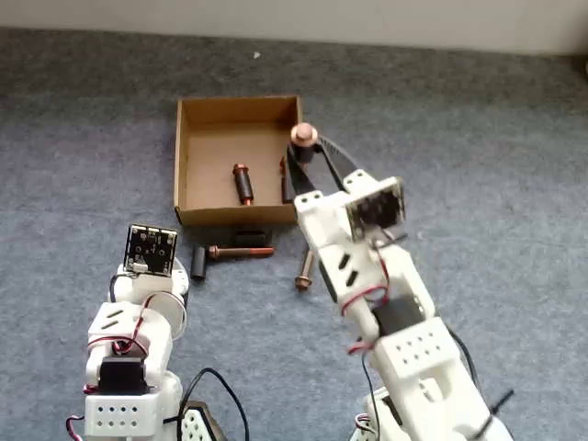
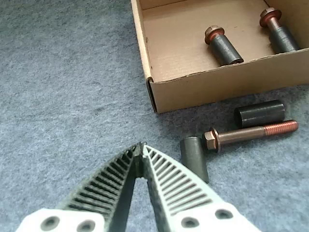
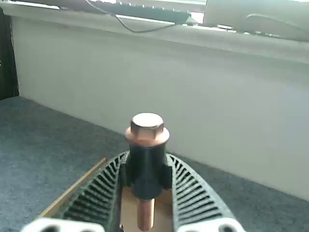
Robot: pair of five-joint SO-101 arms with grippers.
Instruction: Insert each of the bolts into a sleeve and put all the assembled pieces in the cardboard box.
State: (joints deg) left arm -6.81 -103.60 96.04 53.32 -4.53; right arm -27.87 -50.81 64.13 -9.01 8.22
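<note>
One cardboard box (image 1: 188, 156) sits open-topped on grey carpet (image 1: 478, 138). Inside lie a centre piece (image 2: 223, 46) and a side piece (image 2: 278, 31), each a bolt already seated in its sleeve.

Right gripper (image 3: 146, 166) hangs over the box's right wall, pinching a third assembly. It clamps the dark sleeve (image 3: 145, 154), with the bolt head (image 3: 147, 128) up and the shank poking out below.

Left gripper (image 2: 141, 149) is pressed together and empty, near the loose parts in front of the box:
- long bolt (image 2: 248, 134)
- near sleeve (image 2: 194, 157)
- far sleeve (image 2: 259, 113)
- second bolt (image 1: 304, 269), off to one side

Judgement: the parts are metal, stiff, dense for their size and smooth, so likely to roll. Grip a sleeve across its middle; a bolt may slide out if tipped head-down.
</note>
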